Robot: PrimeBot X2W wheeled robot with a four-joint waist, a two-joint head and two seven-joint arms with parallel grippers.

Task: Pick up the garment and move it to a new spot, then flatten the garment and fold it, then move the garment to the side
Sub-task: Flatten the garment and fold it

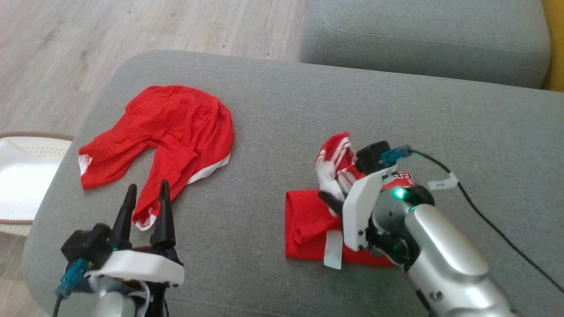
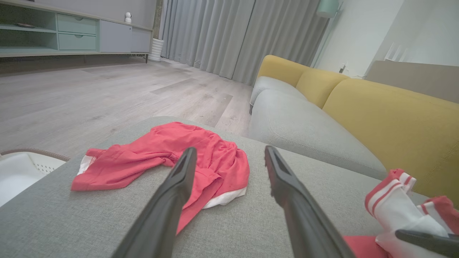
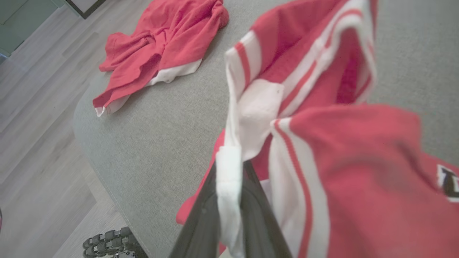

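A red garment with white stripes lies partly folded on the grey cushion, right of centre. Its striped white edge is lifted, and my right gripper is shut on that edge; in the right wrist view the white hem sits pinched between the dark fingers of the right gripper. A second, plain red garment lies crumpled at the cushion's left. My left gripper stands open just in front of it, nothing between its fingers, which show spread in its own view.
A white basket stands on the wood floor left of the cushion. Another grey seat cushion lies behind, with a yellow sofa back. A black cable trails off my right wrist across the cushion.
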